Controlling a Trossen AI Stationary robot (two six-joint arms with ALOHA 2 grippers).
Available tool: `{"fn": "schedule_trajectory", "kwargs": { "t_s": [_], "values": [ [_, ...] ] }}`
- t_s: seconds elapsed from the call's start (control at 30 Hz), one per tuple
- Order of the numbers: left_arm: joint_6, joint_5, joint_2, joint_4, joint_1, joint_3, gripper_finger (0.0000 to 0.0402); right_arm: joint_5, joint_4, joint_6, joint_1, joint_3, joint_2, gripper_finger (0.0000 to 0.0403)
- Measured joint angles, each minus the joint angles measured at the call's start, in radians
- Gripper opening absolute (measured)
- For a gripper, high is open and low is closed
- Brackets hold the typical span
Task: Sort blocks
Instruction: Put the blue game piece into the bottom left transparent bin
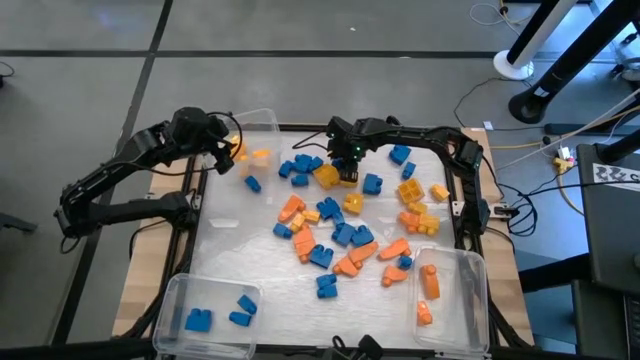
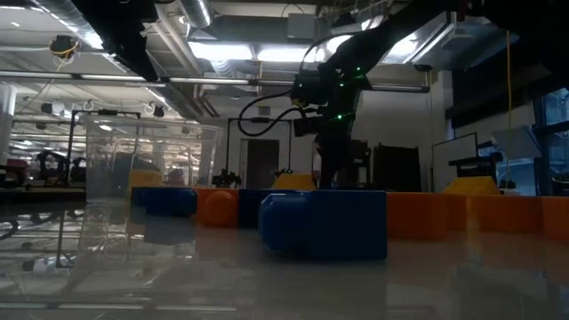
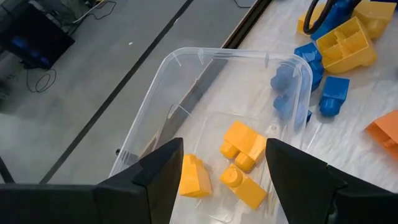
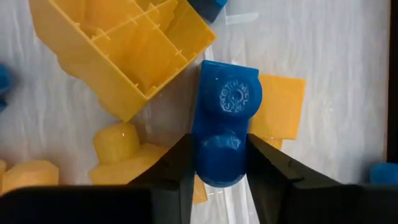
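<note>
While in bin [image 3: 186,93]: three yellow blocks [image 3: 244,144]

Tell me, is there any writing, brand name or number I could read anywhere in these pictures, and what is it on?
Nothing can be read for certain.
Blue block between the right claw's fingers: raised lettering ringed on its stud, too blurred to read.
Black-and-white patterned card beside the table: a coded marker, no words.
Clear bins, other blocks, arms: no writing visible.
</note>
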Motion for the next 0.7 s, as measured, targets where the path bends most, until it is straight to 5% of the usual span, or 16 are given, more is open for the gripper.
{"fn": "schedule_trajectory", "kwargs": {
  "t_s": [0.43,0.7],
  "values": [
    [-0.003,0.001,-0.011,0.0,0.0,0.0,0.0218,-0.001,-0.029,0.023,0.0,0.016,0.0,0.0119],
    [-0.019,0.109,-0.112,0.002,0.0,0.0,0.0218,0.008,-0.104,0.015,0.0,0.177,0.0,0.0112]
  ]
}}
